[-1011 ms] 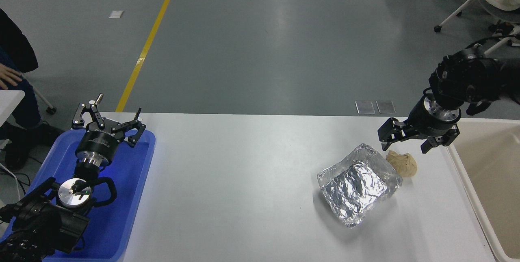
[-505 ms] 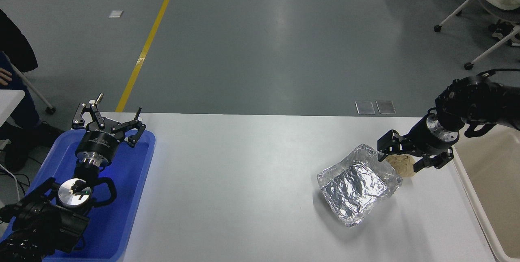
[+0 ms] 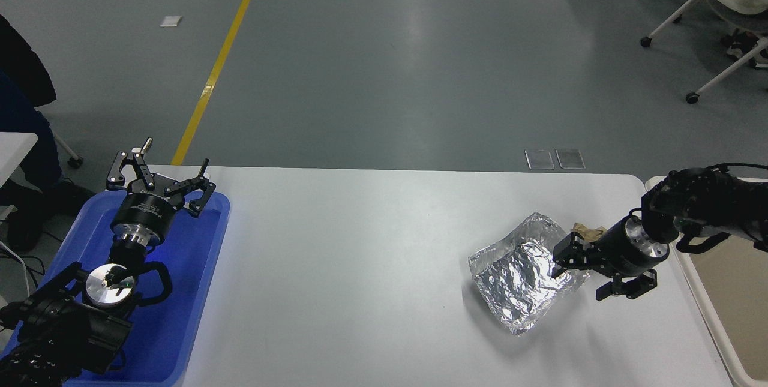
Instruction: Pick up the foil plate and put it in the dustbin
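Observation:
The foil plate [image 3: 517,278], a crinkled silver tray, lies on the white table right of centre. My right gripper [image 3: 582,276] is open and low at the plate's right rim, with one finger [image 3: 563,253] over the foil edge and the other on the table side. The cream dustbin [image 3: 735,309] stands at the table's right end, just beyond the right arm. My left gripper [image 3: 159,182] is parked open over the blue tray at the lower left.
A crumpled brown paper ball [image 3: 589,230] lies right behind the right gripper, mostly hidden by it. The blue tray [image 3: 198,291] takes up the table's left end. A person [image 3: 21,93] sits at the far left. Wheeled chairs [image 3: 729,9] stand at the top right.
My right gripper came down and toward the camera, from above the paper ball to the foil plate's right rim. The foil plate and the left arm have not moved.

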You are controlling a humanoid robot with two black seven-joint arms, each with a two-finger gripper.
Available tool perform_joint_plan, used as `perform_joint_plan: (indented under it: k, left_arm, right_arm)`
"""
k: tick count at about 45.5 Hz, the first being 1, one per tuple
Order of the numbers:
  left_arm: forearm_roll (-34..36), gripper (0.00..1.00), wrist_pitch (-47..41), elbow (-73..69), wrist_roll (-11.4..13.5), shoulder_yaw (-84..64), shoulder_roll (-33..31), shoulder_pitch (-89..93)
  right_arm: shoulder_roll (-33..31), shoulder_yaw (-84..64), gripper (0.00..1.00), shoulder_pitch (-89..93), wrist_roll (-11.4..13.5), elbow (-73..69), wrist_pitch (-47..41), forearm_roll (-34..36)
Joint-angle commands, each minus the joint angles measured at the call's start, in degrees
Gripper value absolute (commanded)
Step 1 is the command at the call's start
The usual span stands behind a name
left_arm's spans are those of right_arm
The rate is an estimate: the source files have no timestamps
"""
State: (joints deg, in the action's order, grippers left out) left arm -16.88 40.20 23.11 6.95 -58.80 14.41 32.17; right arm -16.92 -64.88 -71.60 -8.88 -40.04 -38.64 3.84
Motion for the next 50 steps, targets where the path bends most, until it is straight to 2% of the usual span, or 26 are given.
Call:
perform_joint_plan:
  k: [1,7,11,17,20,21,24,39,50]
  left_arm:
    - [0.0,1.0,-0.04,0.0,0.0,0.0,0.0,0.0]
    - [0.0,1.0,-0.04,0.0,0.0,0.0,0.0,0.0]
    - [0.0,1.0,-0.04,0.0,0.0,0.0,0.0,0.0]
    - [0.0,1.0,-0.04,0.0,0.0,0.0,0.0,0.0]
    - [0.0,1.0,-0.04,0.0,0.0,0.0,0.0,0.0]
    - [0.0,1.0,-0.04,0.0,0.0,0.0,0.0,0.0]
    - [0.0,1.0,-0.04,0.0,0.0,0.0,0.0,0.0]
    - [0.0,1.0,-0.04,0.0,0.0,0.0,0.0,0.0]
    - [0.0,1.0,-0.04,0.0,0.0,0.0,0.0,0.0]
  right_arm:
    - [-0.04,3.18,0.84,4.18,0.09,-0.04,8.66,0.29]
    - [0.05,3.53,0.76,6.12,0.17,-0.04,12.62,0.38]
    - [0.05,4.15,0.62,6.82,0.17,-0.04,13.32,0.38]
    - [-0.04,4.94,0.29,7.08,0.09,-0.3,12.8,0.29]
    - [-0.3,4.94,0.07,6.47,0.0,-1.62,12.27,-0.85]
    - [-0.48,4.94,0.03,6.38,0.0,-2.06,12.1,-1.11]
    - [-1.44,4.94,0.0,6.12,-0.09,-2.94,11.92,-1.2]
    - [-1.97,4.68,0.0,3.4,-0.09,-5.05,9.99,-2.17]
    - [-6.89,4.59,0.0,-8.28,-0.09,-12.16,2.17,-12.8]
